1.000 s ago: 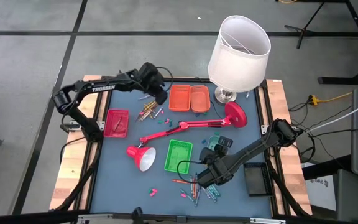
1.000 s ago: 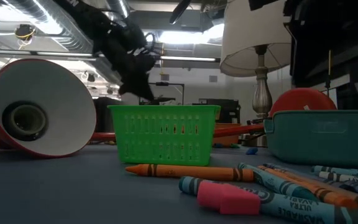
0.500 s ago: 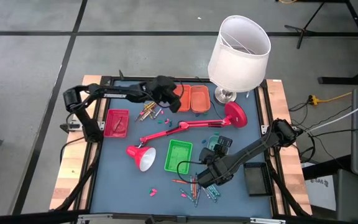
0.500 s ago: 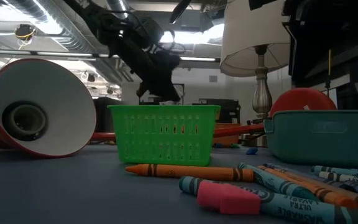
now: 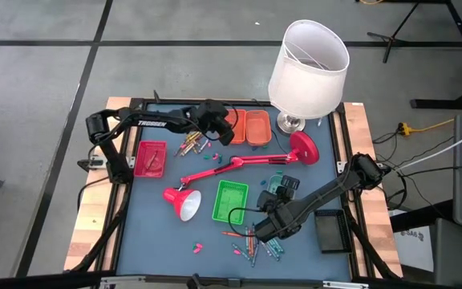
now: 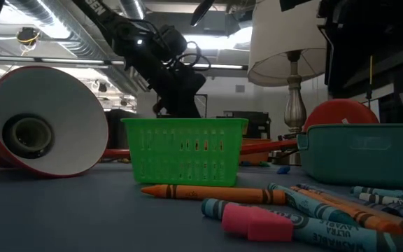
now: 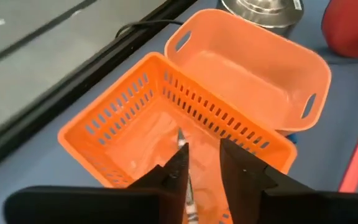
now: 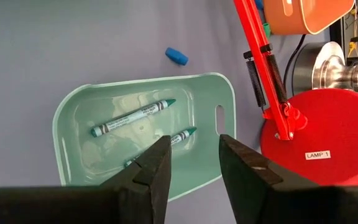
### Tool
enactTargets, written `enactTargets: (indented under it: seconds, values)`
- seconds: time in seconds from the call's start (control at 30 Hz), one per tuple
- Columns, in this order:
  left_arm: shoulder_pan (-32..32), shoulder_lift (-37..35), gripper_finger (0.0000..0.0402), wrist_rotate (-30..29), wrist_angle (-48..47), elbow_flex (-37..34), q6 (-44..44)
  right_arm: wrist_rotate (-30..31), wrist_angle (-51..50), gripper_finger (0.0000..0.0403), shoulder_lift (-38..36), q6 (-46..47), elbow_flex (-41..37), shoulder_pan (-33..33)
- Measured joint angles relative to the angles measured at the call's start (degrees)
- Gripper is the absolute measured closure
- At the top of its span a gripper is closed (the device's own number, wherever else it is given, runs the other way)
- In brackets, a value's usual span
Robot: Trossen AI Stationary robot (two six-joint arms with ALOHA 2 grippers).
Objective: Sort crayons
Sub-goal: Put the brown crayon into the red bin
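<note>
The left hand [image 7: 202, 165] hangs over the slotted orange basket [image 7: 123, 134], fingers a little apart; a pale blurred stick between them is hard to identify. The right hand [image 8: 193, 163], fingers apart and empty, hovers above the teal tray [image 8: 73, 124] holding teal crayons [image 8: 132, 117]. More crayons [image 5: 255, 245] lie scattered on the surface [image 5: 159, 233] near the right hand.

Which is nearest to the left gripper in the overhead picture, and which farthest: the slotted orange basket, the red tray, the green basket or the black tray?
Measured from the left gripper, at the table's far side:
1. Slotted orange basket, right under it.
2. Red tray, towards the left edge.
3. Green basket, mid-table, nearer the front.
4. Black tray, front right corner.
</note>
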Motion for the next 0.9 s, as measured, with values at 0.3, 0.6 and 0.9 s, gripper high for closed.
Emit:
enactTargets:
  seconds: [0.3,0.6,0.9]
  values:
    - [2.99,-7.18,0.0287,0.37,-12.47,0.01,6.77,0.00,0.23,0.0269,0.00,0.00,0.00,0.00]
    - [3.68,-14.59,0.0295,0.86,-35.74,0.09,6.81,0.02,1.14,0.0269,0.00,0.00,0.00,0.00]
    - [3.72,-14.26,0.0309,0.54,-52.68,-0.02,6.69,0.01,1.25,0.0269,0.00,0.00,0.00,0.00]
